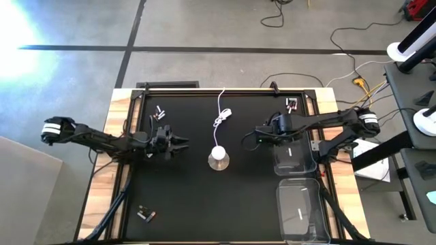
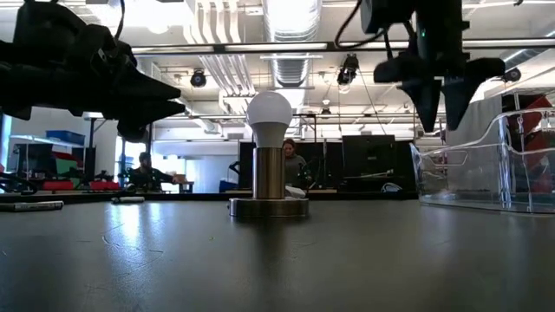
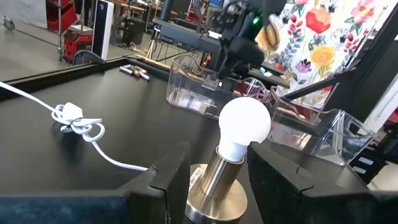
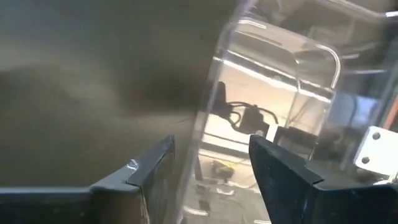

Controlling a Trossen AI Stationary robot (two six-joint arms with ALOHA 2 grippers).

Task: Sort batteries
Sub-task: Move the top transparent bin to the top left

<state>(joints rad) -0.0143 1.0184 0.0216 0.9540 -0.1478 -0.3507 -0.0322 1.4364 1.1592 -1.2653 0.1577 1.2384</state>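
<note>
the table (image 1: 204,204) has a black top. nearest the front edge, on the left side, a small group of batteries (image 1: 145,214) lies on the bare surface. on the right side, a clear bin (image 1: 302,207) sits at the front edge with one pale cell (image 1: 300,216) inside.

at mid-table, a lamp (image 1: 219,158) with a round white bulb stands upright on a metal base. the low view shows it centred, bulb (image 2: 270,111) on top of a metal stem. a white cable (image 1: 221,116) runs from it toward the far edge, with a loose coil partway.

the left gripper (image 1: 178,144) hovers left of the lamp, fingers pointing at it. in the left wrist view the two fingers (image 3: 168,180) stand apart with the lamp base between them in the line of sight; nothing is grasped.

the right gripper (image 1: 253,135) hovers right of the lamp, just beside the near wall of a second clear bin (image 1: 295,156), which holds one pale cell (image 1: 290,151). in the right wrist view its fingers (image 4: 283,171) stand apart and empty, with the bin wall (image 4: 261,93) directly ahead. the low view shows the same fingers (image 2: 429,100) pointing down, clear of the table.

toward the far edge, one group of batteries (image 1: 160,111) lies on the left and another (image 1: 292,104) on the right, both outside the bins.
</note>
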